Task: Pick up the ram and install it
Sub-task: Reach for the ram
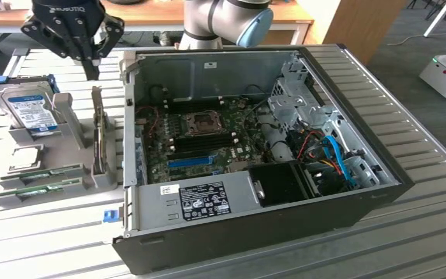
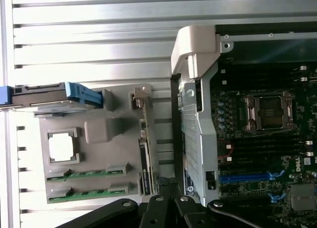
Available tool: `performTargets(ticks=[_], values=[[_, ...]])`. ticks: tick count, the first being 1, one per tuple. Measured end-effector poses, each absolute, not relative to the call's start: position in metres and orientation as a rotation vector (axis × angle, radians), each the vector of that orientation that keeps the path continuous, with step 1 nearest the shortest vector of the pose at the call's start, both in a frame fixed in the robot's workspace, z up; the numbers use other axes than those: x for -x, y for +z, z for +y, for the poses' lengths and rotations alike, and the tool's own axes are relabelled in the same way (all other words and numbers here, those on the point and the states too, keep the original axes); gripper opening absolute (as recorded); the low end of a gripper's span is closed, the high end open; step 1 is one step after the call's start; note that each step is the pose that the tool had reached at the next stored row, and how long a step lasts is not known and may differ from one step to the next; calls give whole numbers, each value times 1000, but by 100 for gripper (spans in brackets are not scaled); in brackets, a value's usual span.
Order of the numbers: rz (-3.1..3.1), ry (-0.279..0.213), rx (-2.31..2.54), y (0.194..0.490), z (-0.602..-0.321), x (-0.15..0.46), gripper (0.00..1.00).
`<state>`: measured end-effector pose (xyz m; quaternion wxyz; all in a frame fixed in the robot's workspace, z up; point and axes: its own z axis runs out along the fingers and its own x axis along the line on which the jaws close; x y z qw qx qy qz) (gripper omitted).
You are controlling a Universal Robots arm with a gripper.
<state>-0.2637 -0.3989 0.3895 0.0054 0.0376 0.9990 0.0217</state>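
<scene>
1. Black two-finger gripper [image 1: 91, 71] [image 2: 167, 205]: fingers pressed together with nothing between them. It hangs above the far end of the parts holder, touching no part.
2. Grey plastic parts holder [image 1: 72, 119] [image 2: 99, 134]: it rests on the ribbed metal table [image 1: 417, 232] [image 2: 99, 40], just beside the computer case, on the exterior view's left.
3. First ram stick [image 1: 45, 173] [image 2: 86, 174], a long, thin green circuit board: it sits on edge in a holder slot.
4. Second ram stick [image 1: 41, 190] [image 2: 84, 194], of the same kind: it sits in the parallel slot just beside the first.
5. Other parts in the holder:
   - a square silver processor chip [image 1: 25, 156] [image 2: 62, 148];
   - a hard drive in a blue bracket [image 1: 29, 110] [image 2: 49, 97];
   - a dark upright expansion card [image 1: 97, 139] [image 2: 143, 154].
6. Open black computer case [image 1: 246, 238] [image 2: 198, 139]: a green motherboard [image 1: 207, 139] [image 2: 257, 154] lies inside, carrying a blue plastic slot [image 1: 190, 161] [image 2: 245, 177].
</scene>
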Motion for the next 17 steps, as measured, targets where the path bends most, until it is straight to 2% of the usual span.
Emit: performTargets(ticks=[17], values=[[3139, 67, -119, 388, -399, 301, 11]])
